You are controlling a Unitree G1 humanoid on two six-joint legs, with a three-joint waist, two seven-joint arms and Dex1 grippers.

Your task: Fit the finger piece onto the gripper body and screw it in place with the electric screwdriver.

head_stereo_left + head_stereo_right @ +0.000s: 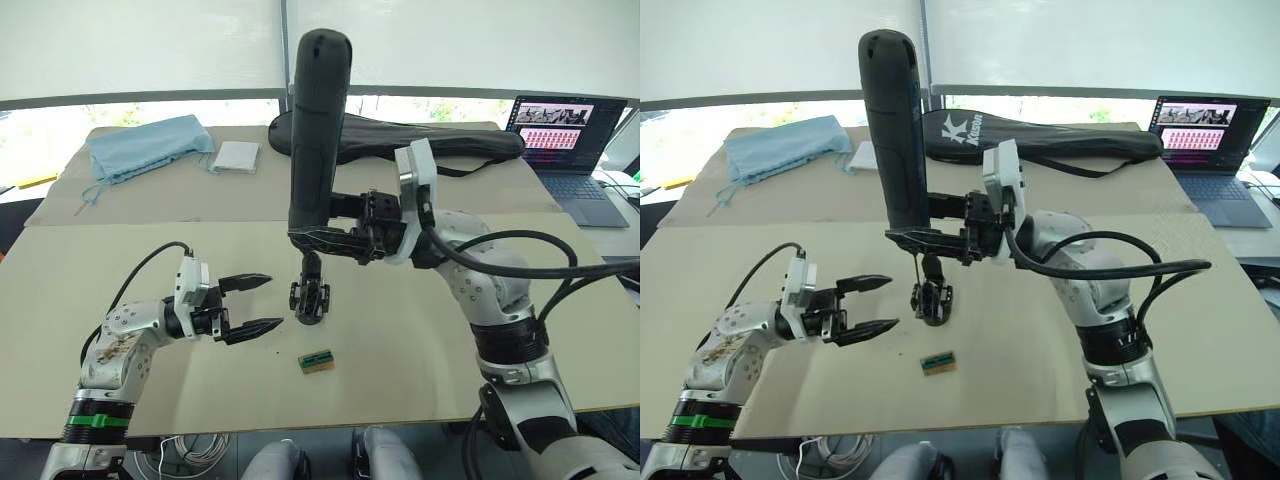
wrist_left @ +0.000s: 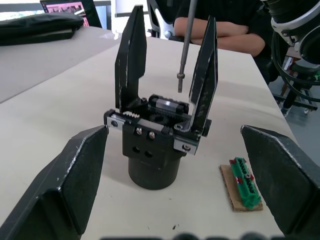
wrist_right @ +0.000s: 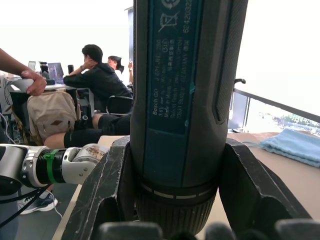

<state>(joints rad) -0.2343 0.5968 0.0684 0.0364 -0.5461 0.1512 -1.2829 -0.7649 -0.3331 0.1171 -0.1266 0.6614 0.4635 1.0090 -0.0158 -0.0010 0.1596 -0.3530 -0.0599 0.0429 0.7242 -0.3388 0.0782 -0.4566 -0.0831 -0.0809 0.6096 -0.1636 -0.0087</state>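
Observation:
The gripper body (image 2: pixel 152 150) stands upright on its round base on the table, mid-front (image 1: pixel 310 297). Two pointed black fingers (image 2: pixel 131 60) rise from it; one is the finger piece, and I cannot tell which. My right gripper (image 1: pixel 318 232) is shut on the lower end of the electric screwdriver (image 1: pixel 318 130), which it holds upright over the body. The silver bit (image 2: pixel 184 45) points down, its tip hanging between the two fingers just above the body's top. My left gripper (image 1: pixel 262 302) is open, level with the body and a little to its left, touching nothing.
A small tan-and-green block (image 1: pixel 316 361) lies in front of the body. A black racket bag (image 1: pixel 430 138), a laptop (image 1: pixel 565 140), a blue cloth (image 1: pixel 150 145) and a white pad (image 1: pixel 237 155) lie at the back. People sit beyond the table (image 3: pixel 97 75).

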